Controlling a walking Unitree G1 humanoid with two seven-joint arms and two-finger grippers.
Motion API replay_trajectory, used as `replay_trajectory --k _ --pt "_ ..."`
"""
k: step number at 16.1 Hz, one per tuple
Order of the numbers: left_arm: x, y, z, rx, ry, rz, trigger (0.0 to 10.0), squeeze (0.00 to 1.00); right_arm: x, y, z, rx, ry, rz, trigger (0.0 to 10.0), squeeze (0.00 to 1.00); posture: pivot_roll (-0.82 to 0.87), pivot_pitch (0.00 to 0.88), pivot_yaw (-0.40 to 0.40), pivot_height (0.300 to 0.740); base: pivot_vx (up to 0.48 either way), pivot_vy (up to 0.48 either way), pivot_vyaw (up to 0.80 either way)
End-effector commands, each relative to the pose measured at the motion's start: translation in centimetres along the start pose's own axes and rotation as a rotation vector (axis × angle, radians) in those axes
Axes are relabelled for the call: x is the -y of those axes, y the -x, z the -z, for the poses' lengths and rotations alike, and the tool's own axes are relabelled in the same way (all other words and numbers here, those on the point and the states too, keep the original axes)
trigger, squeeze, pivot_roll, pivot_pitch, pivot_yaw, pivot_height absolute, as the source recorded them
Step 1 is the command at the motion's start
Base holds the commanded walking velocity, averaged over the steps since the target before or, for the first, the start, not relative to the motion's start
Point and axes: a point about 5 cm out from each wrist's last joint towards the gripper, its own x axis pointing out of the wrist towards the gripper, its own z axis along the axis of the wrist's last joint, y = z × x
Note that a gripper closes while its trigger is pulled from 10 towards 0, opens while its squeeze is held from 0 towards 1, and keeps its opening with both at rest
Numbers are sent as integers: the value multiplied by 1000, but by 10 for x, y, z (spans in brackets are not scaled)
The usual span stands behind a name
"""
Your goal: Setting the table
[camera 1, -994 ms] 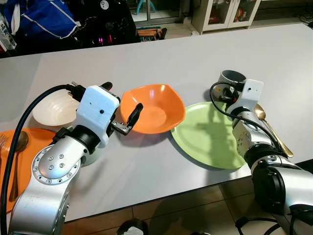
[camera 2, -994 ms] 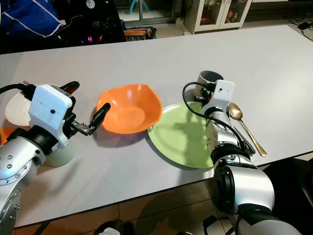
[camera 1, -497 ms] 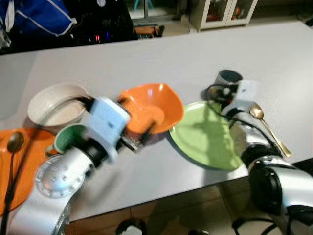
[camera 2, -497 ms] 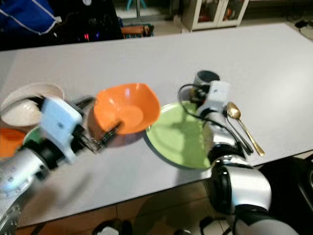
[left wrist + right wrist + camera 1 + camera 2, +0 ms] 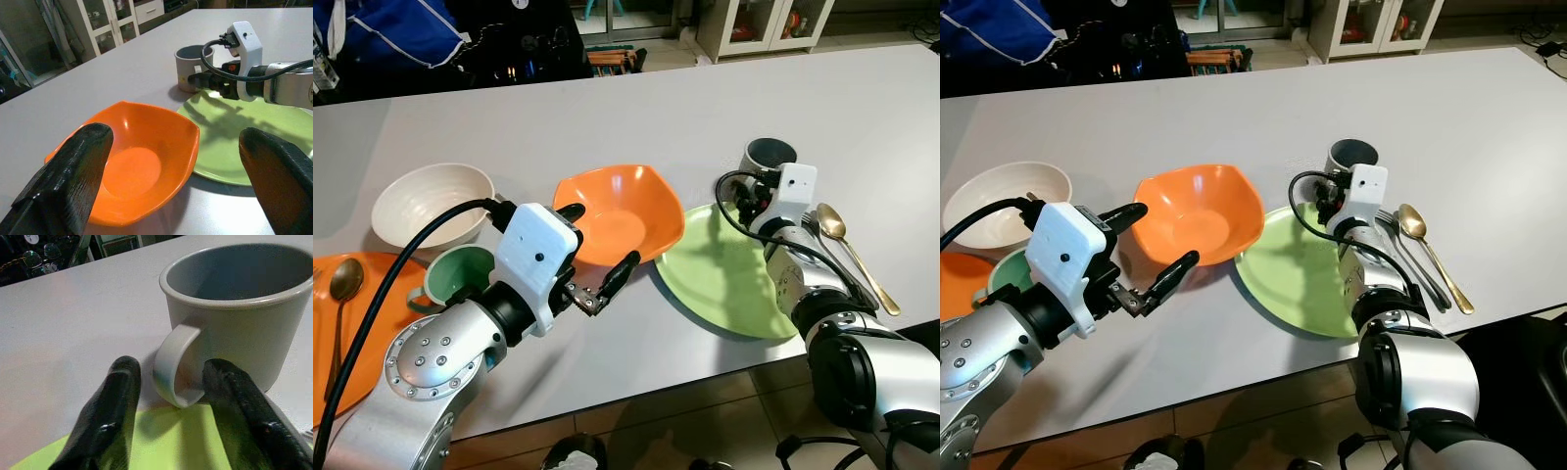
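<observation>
Grey mug (image 5: 234, 308) handle sits between right gripper (image 5: 171, 382) jaws.

Table (image 5: 607, 108): pale grey top. Orange bowl (image 5: 622, 213), squarish rim, upright, its edge overlapping the rim of the flat green plate (image 5: 724, 284). Grey mug (image 5: 768, 157) upright just beyond the plate, handle toward the plate. Gold spoon (image 5: 847, 250) and fork (image 5: 1410, 257) side by side beside the plate. White bowl (image 5: 431, 201), green mug (image 5: 460, 277), orange plate (image 5: 333, 343) with spoon (image 5: 342, 294) at the other end.

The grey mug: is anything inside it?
No. The right wrist view looks into the mug and its inside is bare grey.
</observation>
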Motion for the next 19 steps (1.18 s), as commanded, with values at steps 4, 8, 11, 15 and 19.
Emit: replay_trajectory --k 4,8,11,15,19 --pt "-1 -1 -4 16 -8 9 10000 0 2 -1 -7 44 -29 25 10000 0 378 78 5 740 0 0 0" --pt "-3 -13 -2 33 -2 13 10000 0 5 1 -16 146 -82 20 10000 0 332 43 4 740 0 0 0" --pt "-14 -31 7 51 54 -91 10000 0 -1 7 -24 319 -141 -46 10000 0 213 0 -1 740 0 0 0" --pt "-36 -46 35 -34 8 -263 10000 0 -11 39 -25 447 -127 -61 10000 0 84 0 -16 740 0 0 0" --pt "-46 -58 38 -17 -4 -322 10000 0 -18 96 -15 332 -60 5 10000 0 15 0 -3 740 0 0 0"
